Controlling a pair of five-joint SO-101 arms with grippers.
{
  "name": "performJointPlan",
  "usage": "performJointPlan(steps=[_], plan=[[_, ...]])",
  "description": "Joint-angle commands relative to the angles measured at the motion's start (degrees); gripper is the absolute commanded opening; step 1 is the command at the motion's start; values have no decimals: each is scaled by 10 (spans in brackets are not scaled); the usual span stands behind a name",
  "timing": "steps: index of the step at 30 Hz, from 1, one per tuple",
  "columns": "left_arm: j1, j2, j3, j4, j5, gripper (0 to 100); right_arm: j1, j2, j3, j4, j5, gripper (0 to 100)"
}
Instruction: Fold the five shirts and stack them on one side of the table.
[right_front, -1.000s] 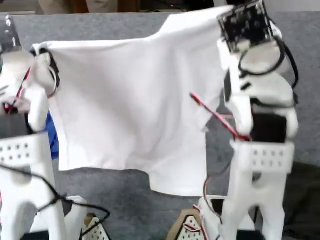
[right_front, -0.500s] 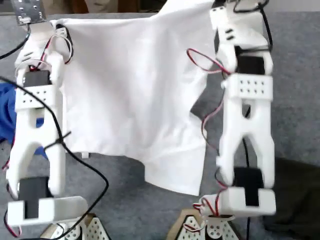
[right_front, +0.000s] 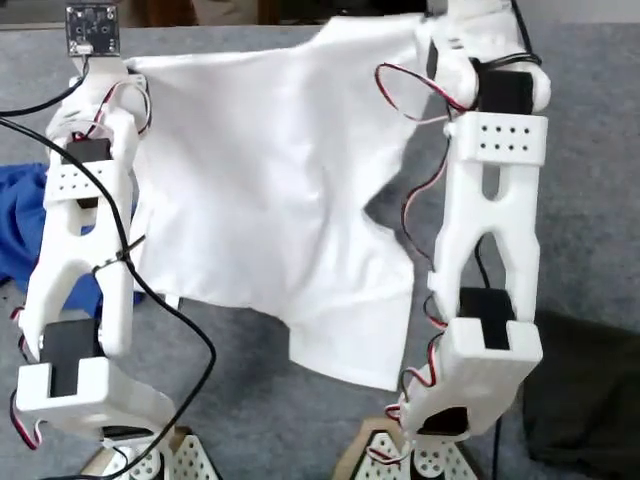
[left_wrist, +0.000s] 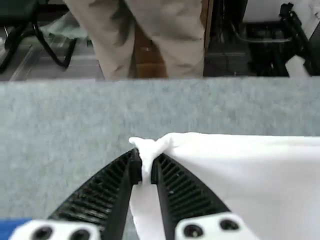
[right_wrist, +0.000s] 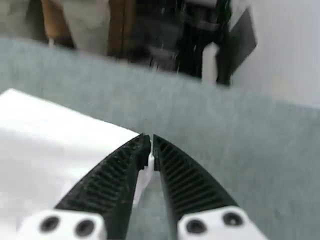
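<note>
A white short-sleeved cotton shirt (right_front: 270, 200) is held at two corners. The left jaws are clamped on one bunched corner, and the right jaws are pinched shut on the other, w/ only a sliver of cloth seen btwn them. The held edge is stretched crosswise from jaws to jaws. The rest is spread behind both, back toward the arm bases, over the grey carpeted worktop (right_front: 600, 150). Neither arm is nearer. A crumpled blue garment (right_front: 20, 215) is seen behind and outboard of the left jaws. The next fold prob. needs both corners carried back together.
</note>
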Motion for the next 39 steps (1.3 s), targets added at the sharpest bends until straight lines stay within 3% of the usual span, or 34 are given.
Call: performJointPlan(steps=[1, 10, 14, 20, 30, 39], plan=[[-19, -10, -40, 69, -4, 19, -7, -3, -47, 139, 33, 5], [-18, -10, -206, 411, -4, 19, -45, -4, -186, 331, 97, 5], [-17, -10, -316, 509, -3, 19, -30, -3, -284, 358, 93, 5], [-13, -3, -446, 513, 0, 19, 28, 14, -347, 249, 91, 5], [5, -9, -464, 519, 0, 19, 29, 12, -592, 203, 110, 5], [0, -36, -487, 593, -2, 19, 30, -158, -502, 125, 120, 5]])
